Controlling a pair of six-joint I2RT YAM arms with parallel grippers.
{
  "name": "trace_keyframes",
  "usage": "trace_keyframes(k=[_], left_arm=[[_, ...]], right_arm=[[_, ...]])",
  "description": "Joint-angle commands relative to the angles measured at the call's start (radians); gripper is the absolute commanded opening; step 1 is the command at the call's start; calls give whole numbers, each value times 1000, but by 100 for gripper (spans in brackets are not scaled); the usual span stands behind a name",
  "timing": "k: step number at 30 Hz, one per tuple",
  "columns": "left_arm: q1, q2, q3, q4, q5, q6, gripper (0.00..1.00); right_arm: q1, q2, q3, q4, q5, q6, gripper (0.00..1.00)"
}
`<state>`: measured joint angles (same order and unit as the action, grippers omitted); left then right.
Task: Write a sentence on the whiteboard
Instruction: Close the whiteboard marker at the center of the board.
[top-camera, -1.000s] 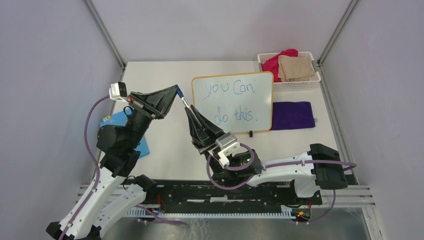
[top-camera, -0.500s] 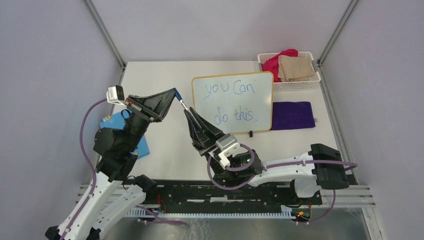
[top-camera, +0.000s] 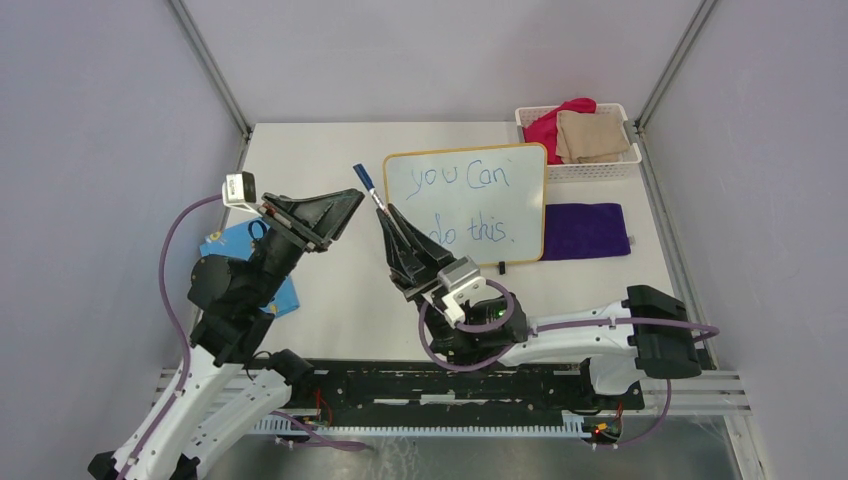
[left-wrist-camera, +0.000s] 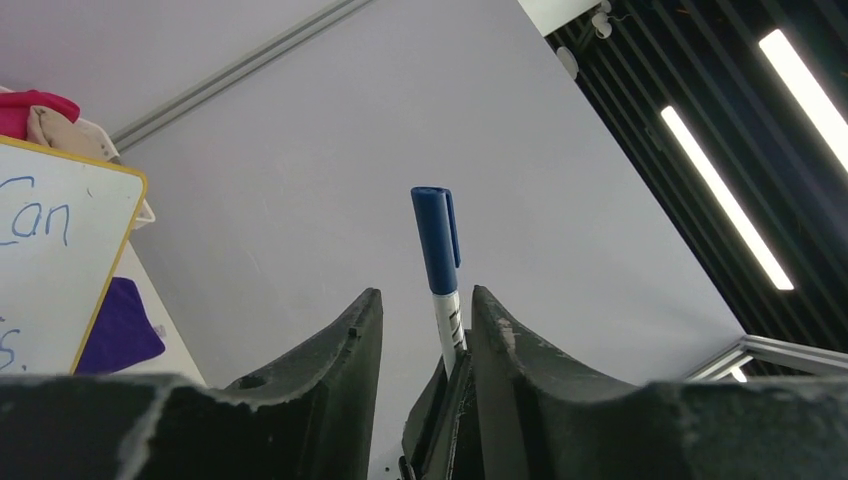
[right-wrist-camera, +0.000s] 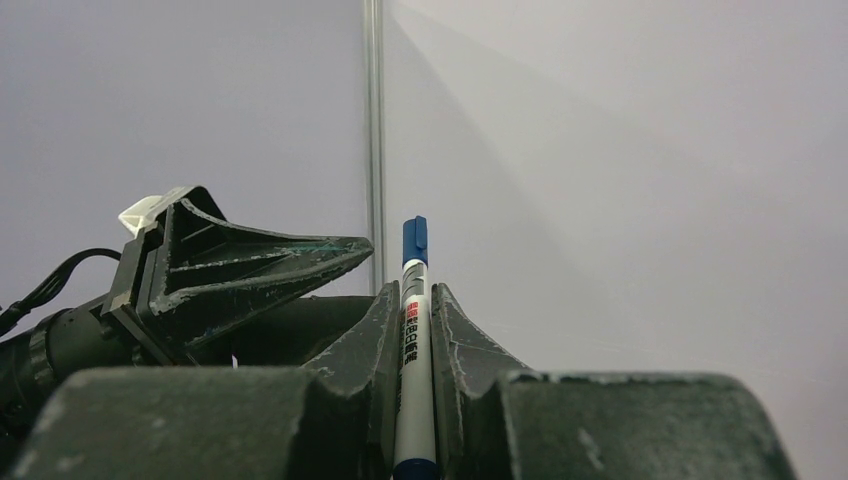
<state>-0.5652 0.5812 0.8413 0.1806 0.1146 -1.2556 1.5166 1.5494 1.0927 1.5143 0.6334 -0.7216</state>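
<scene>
Yellow-rimmed whiteboard (top-camera: 524, 203) near right fingers (top-camera: 408, 246)

Left gripper (left-wrist-camera: 427, 300) fingers stand parted, nothing between the pads, and through the gap there's the marker (left-wrist-camera: 437, 240), blue cap up, nearly upright, white barrel dropping into the right gripper (left-wrist-camera: 452, 378) below. Far left, the whiteboard (left-wrist-camera: 70, 290) edges in, yellow rim showing, "Can" of the sentence (left-wrist-camera: 40, 222) readable, purple cloth (left-wrist-camera: 122, 330) just beside it
</scene>
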Motion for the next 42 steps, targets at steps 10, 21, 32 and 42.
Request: trace_keyframes(k=[10,21,32,42], left_arm=[[-2,38,161,-21,50,255,75],[-3,174,172,155,267,214,78],[-4,216,125,300,300,126,73],[-5,224,113,351,308,97,61]], right_arm=[[2,-202,-142,-69,-74,147,0],[2,-310,-226,-80,-132,246,0],[1,-330,-243,-83,-135,259,0],[2,-324,-238,-89,-132,264,0]])
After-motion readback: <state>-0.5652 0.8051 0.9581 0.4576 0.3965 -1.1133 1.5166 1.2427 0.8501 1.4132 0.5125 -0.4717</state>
